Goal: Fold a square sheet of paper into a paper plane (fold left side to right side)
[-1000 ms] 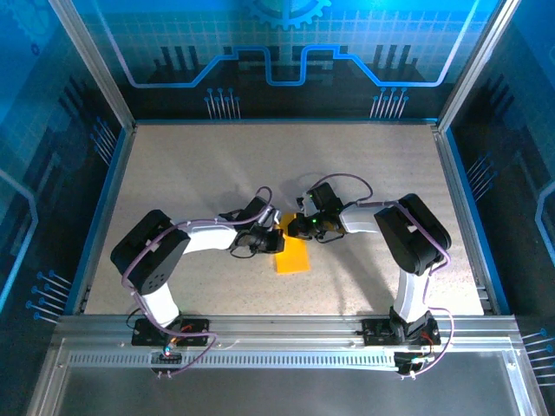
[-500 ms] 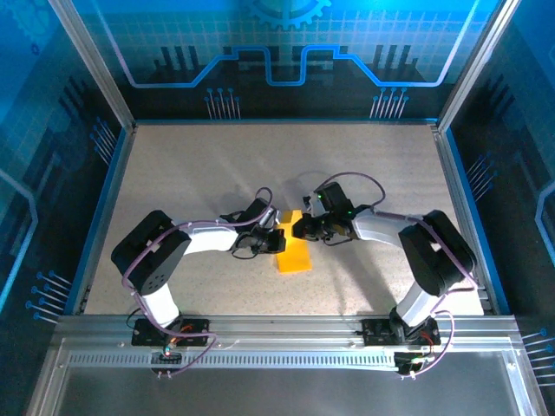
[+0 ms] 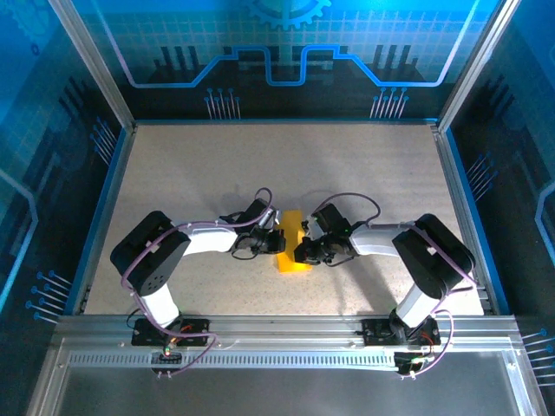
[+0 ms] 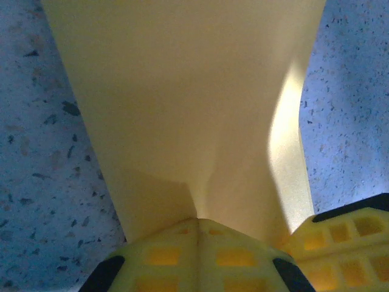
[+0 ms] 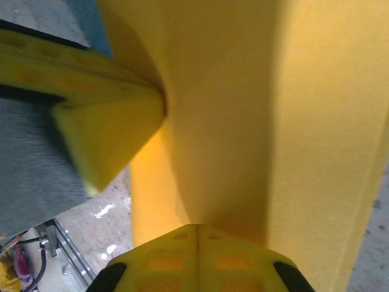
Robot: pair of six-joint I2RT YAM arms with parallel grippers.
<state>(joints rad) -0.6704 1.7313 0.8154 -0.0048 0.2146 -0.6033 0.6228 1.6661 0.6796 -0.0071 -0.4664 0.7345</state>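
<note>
Closed left gripper (image 3: 265,243) and closed right gripper (image 3: 303,251) press on the paper (image 3: 290,227) from opposite sides, over the near half of the table (image 3: 217,173); the sheet looks bowed upward, it is already folded in half, and the left steadies it while the right slides along to press the fold

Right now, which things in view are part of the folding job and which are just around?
In the job:
square sheet of paper, yellow
left gripper, shut, tips against the paper
right gripper, shut, tips against the paper

Just around:
speckled table
purple arm cables
aluminium enclosure frame
</note>
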